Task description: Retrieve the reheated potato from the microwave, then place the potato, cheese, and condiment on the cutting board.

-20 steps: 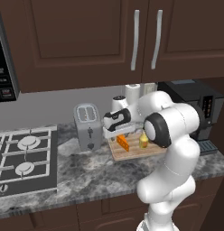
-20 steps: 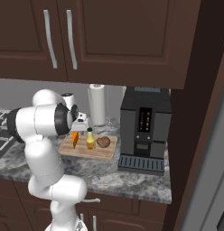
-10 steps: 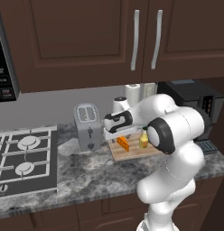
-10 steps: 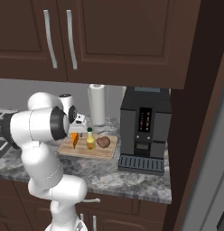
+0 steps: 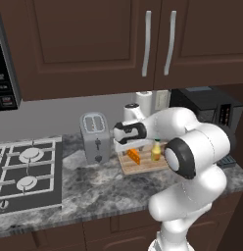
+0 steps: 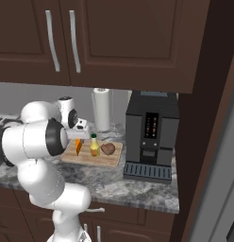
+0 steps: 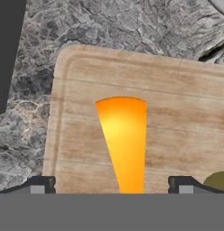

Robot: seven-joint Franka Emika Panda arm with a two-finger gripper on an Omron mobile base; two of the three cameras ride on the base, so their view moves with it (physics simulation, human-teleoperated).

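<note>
Orange cheese [image 7: 123,144] is seen set on the cutting board [image 7: 186,113] beneath the spread-open gripper [image 7: 111,186], so the task is not complete and the cheese still has to be grasped.

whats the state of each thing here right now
cheese: lying flat on the board, between the jaws, not gripped
condiment: upright on the board, cap on
potato: resting on the board
cutting board: flat on the counter
gripper: open, above the cheese
cabinet doors: closed
</note>
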